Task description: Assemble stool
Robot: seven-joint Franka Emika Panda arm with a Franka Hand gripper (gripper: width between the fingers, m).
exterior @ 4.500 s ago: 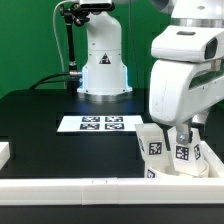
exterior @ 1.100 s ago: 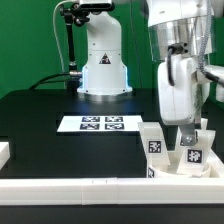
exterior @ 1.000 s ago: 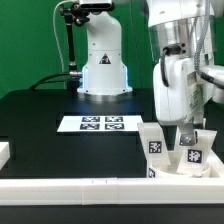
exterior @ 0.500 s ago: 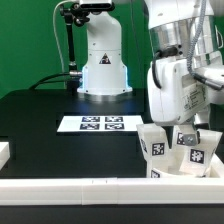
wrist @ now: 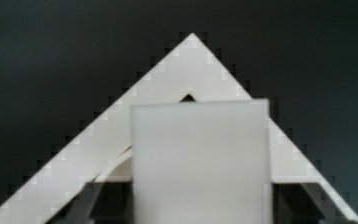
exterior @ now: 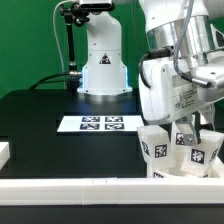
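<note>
My gripper (exterior: 196, 132) is at the exterior view's lower right, shut on a short white stool leg (exterior: 201, 150) with a black-and-white tag. The leg leans a little. A second tagged leg (exterior: 153, 149) stands just to its left. Both rise from the white round seat (exterior: 163, 173), of which only the edge shows behind the front rail. In the wrist view the held leg (wrist: 197, 150) fills the space between my dark fingers (wrist: 108, 200), with a white wedge shape (wrist: 190, 70) behind it. The third leg is also in view.
The marker board (exterior: 100, 123) lies mid-table on the black top. A long white border rail (exterior: 70, 188) runs along the front edge. A white piece (exterior: 4, 152) sits at the left edge. The arm's white base (exterior: 103, 70) stands at the back.
My wrist has turned nearly half way round, mostly in place. The held leg has shifted slightly right and now leans. The gripper stays shut on it.
</note>
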